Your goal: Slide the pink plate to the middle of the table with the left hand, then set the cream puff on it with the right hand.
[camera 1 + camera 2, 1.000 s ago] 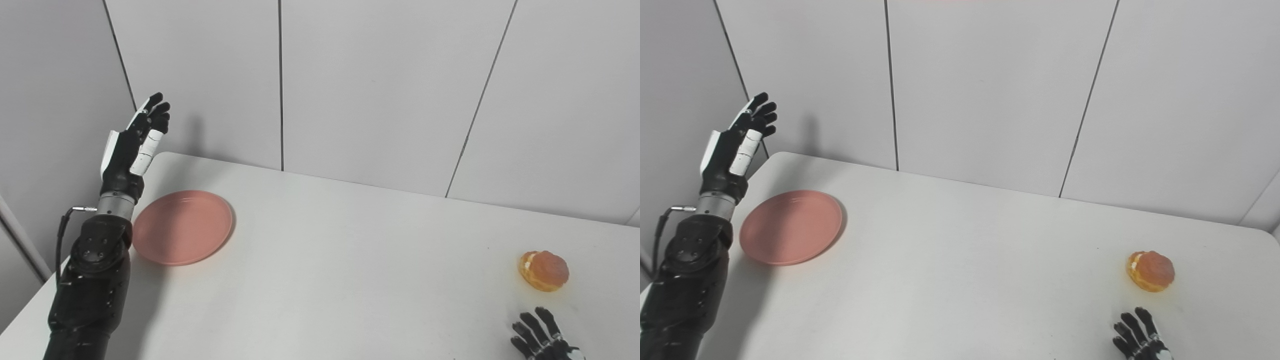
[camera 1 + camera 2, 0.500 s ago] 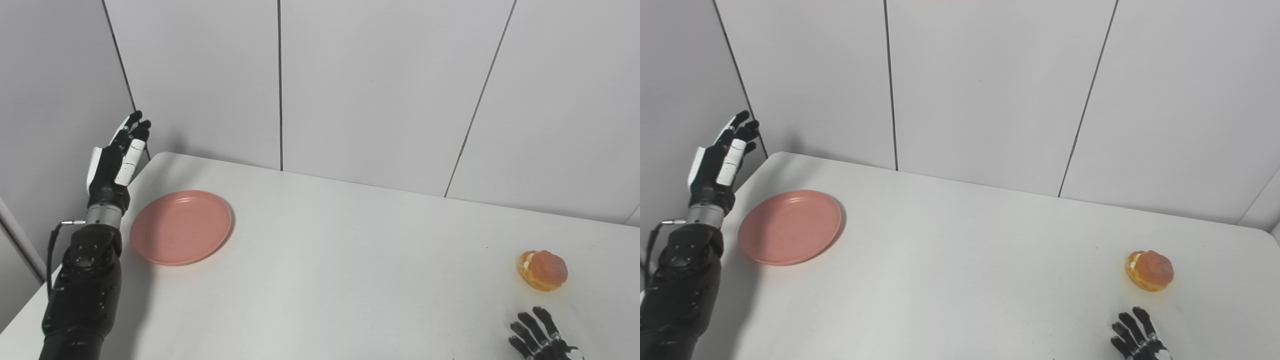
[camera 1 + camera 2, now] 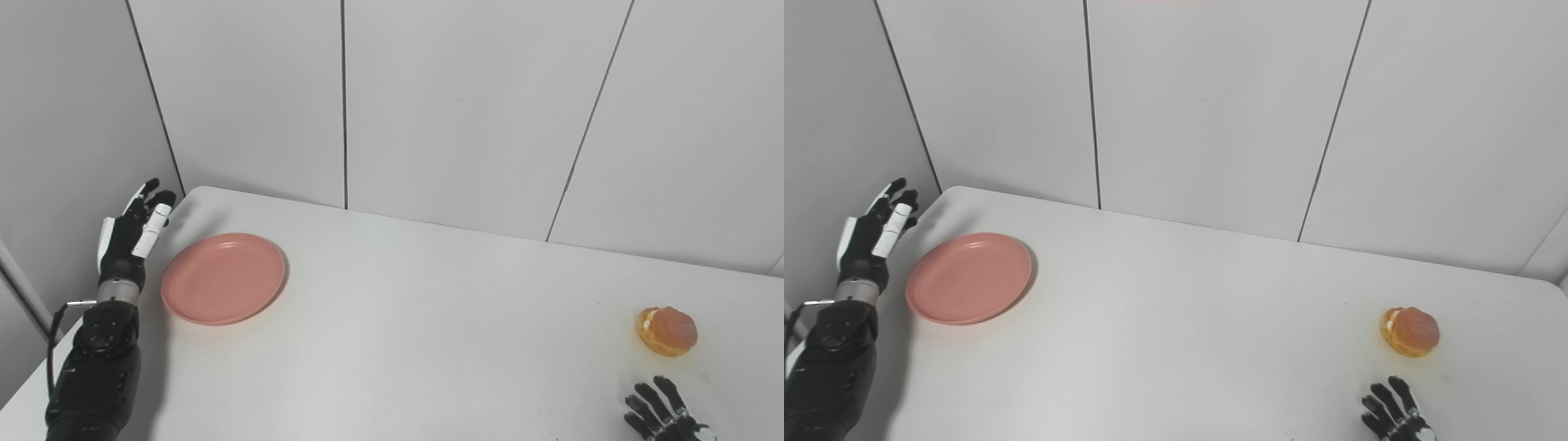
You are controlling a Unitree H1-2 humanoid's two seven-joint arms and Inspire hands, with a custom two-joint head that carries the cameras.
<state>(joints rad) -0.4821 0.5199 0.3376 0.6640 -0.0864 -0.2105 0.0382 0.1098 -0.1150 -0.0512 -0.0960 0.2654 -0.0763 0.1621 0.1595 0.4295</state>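
Table: the broad white table, smooth and matte with a rounded far-left corner, is the landmark for every place below.
Pink plate: the round, shallow pink plate, seemingly smooth plastic with a low raised rim, lies flat near the table's far-left corner, well short of the middle.
Left hand: the black-and-white left hand hangs at the table's left edge, just beside the plate and not touching it; fingers extended and slightly apart, holding nothing.
Cream puff: the small golden-brown cream puff, domed, with a pale filling seam, sits near the table's right edge.
Right hand: the black right hand, at the table's near-right edge, shows only spread fingers; empty, near the puff.
Step in hand: the slide is not yet begun. Done well, the fingers would likely meet the plate's outer left rim low, pushing level toward the table's middle so the plate neither tips nor spins.
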